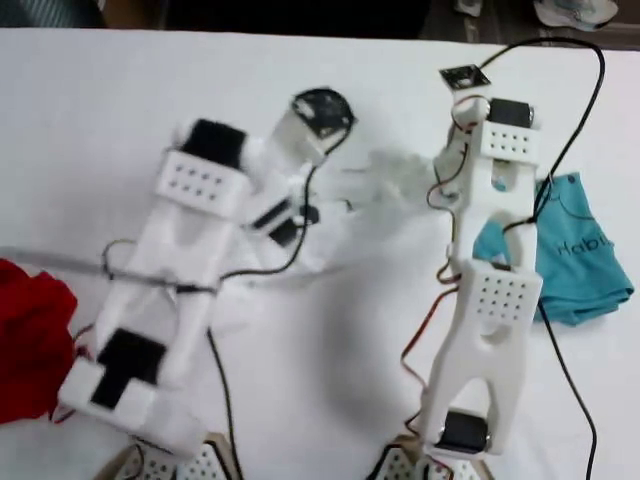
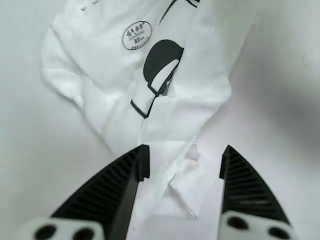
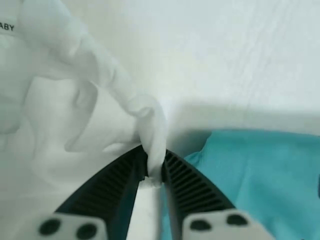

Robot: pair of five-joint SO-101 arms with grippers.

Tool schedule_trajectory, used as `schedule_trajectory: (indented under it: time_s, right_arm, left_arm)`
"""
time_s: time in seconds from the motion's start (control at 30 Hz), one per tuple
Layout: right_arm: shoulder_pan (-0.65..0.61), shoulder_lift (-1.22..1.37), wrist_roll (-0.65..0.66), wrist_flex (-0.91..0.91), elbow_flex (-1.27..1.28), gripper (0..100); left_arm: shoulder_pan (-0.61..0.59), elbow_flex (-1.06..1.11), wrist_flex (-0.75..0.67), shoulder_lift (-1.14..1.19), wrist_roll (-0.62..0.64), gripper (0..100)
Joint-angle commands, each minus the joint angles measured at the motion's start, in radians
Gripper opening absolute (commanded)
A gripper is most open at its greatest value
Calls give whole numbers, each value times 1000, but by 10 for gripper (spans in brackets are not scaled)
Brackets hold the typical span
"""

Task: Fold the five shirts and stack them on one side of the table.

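A white shirt with black print lies crumpled in the middle of the white table between the two arms. My left gripper is open just above it, its black fingers straddling a fold of the white shirt. My right gripper is shut on a thin bunched edge of the white shirt, lifting it slightly. A teal shirt lies folded at the right, beside the right arm, and in the right wrist view the teal shirt is close behind the fingers. A red shirt sits at the left edge.
Both arms' cables trail across the near half of the table. The table's far edge runs along the top of the high view, with a dark floor behind it.
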Motion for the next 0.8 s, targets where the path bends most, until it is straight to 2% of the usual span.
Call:
schedule_trajectory:
  time_s: [0.0, 0.3, 0.5, 0.77]
  right_arm:
    - [33, -10, -8, -4, -31, 21]
    - [44, -10, -8, -8, -31, 21]
    - [44, -10, -8, -8, -31, 21]
    - [42, -8, -8, -8, -31, 21]
  left_arm:
    - [12, -47, -43, 106, 9, 250]
    - [31, -251, 6, 325, 9, 249]
    - [29, -294, 9, 434, 9, 249]
    - [29, -295, 5, 460, 9, 247]
